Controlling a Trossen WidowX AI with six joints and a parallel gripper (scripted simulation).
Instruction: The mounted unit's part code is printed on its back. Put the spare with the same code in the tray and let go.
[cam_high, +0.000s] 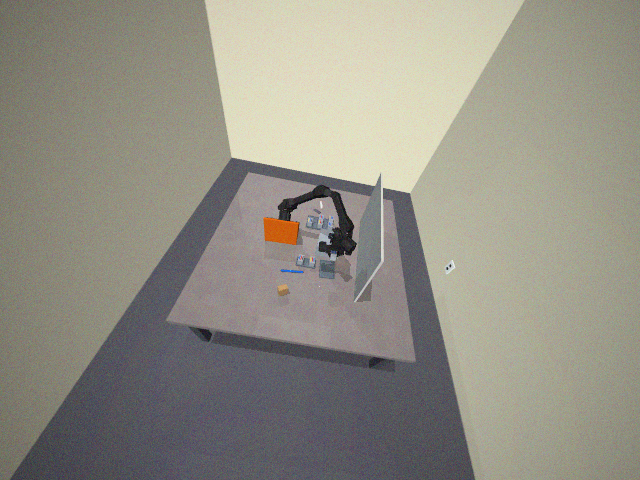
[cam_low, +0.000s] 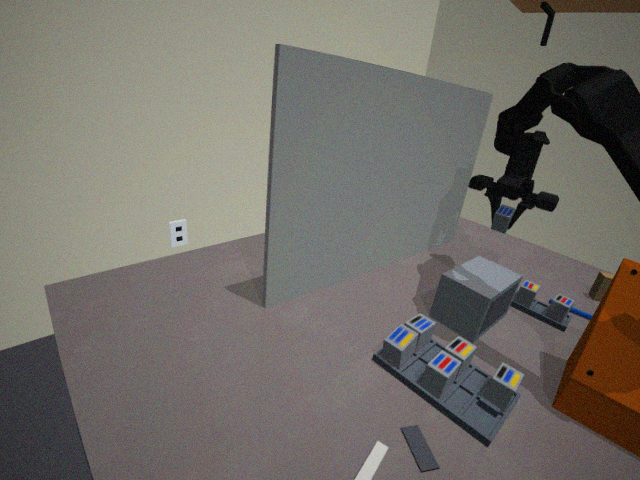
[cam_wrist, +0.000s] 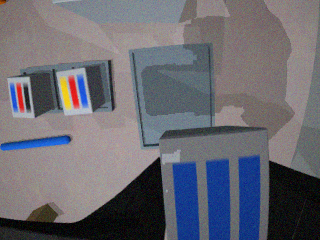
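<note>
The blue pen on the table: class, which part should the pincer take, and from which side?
Grip the blue pen at mid-length, coming from above, fingers across its thin width: it lies flat and apart from the rack. The pincer first has to release its blue-striped spare.

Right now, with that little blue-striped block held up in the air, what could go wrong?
1. The gripper holds the blue-striped spare above the table; if its hold loosened, the spare could fall outside the grey tray.
2. In the wrist view the tray lies ahead of the spare, not under it, so letting go now would likely miss.
3. The tall grey panel stands near the arm; a wide swing might hit it.
</note>
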